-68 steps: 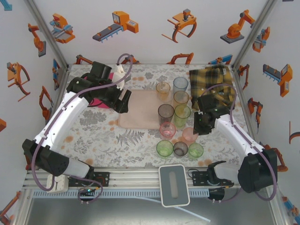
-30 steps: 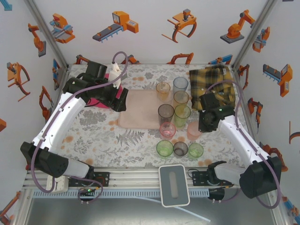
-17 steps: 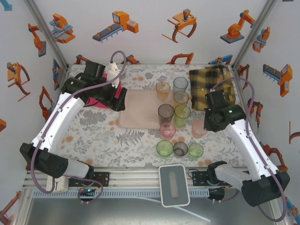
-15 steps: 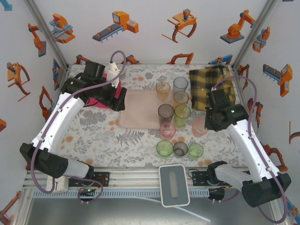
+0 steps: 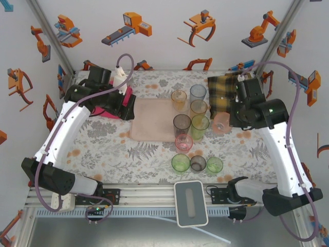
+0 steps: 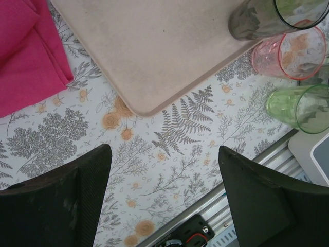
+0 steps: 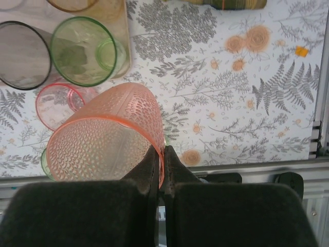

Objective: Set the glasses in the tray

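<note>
My right gripper (image 7: 163, 152) is shut on the rim of a pink-orange tumbler (image 7: 103, 139), held tilted in the air. From above, this tumbler (image 5: 221, 123) hangs just right of the standing glasses, with the right gripper (image 5: 229, 122) beside it. The pale pink tray (image 5: 154, 119) lies mid-table with its left part bare. Several tumblers stand on its right part, among them a smoky grey one (image 5: 182, 124) and a green one (image 5: 200, 125), with a pink one (image 5: 183, 142) just off its front edge. My left gripper (image 6: 163, 154) is open above the cloth near the tray's (image 6: 154, 46) corner.
A folded magenta towel (image 5: 128, 95) lies left of the tray under the left arm. A yellow-black plaid shirt (image 5: 231, 88) sits at the back right. Three more tumblers (image 5: 198, 163) line the front edge, and a white device (image 5: 190, 202) rests on the front rail.
The right arm has raised the pink-orange tumbler off the table and carried it back, up beside the green glass. The left arm has drifted slightly back and to the left.
</note>
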You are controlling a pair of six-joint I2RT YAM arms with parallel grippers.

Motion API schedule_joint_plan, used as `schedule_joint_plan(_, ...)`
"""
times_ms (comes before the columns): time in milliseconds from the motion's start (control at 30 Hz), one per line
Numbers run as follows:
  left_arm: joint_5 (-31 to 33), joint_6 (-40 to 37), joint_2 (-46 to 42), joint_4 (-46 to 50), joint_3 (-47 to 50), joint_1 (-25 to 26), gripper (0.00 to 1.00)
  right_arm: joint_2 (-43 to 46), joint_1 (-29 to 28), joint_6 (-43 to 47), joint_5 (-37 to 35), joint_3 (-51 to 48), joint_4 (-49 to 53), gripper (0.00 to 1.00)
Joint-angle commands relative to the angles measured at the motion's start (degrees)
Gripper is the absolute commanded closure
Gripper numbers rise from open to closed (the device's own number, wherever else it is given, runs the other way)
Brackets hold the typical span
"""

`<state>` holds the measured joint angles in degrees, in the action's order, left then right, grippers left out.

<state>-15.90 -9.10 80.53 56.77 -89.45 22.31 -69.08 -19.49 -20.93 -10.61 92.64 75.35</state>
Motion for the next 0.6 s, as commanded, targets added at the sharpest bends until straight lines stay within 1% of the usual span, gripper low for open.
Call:
schedule_joint_plan(0,-0.66,0.00,-1.69,0.10,-0.34,-0.81,0.22,-3.80,-2.99,1.76,-1.73,6.20,2.72,0.95)
schedule_joint_plan(300,-1.74,0.82,-2.78,-0.02,-0.27,-4.28,0.22,-18.23,-17.81,0.64,-6.15,25.55,4.83,0.95)
schedule_joint_plan(467,-2.50,1.37,-3.66,-0.16,-0.11,-6.24,0.22,-25.07,-24.76,-0.17,-6.53,31.32,3.21,0.95)
schedule_joint_plan(567,-3.00,1.80,-4.41,-0.12,0.13,-7.63,0.22,-28.35,-27.52,-0.42,-6.17,32.34,0.86,0.95)
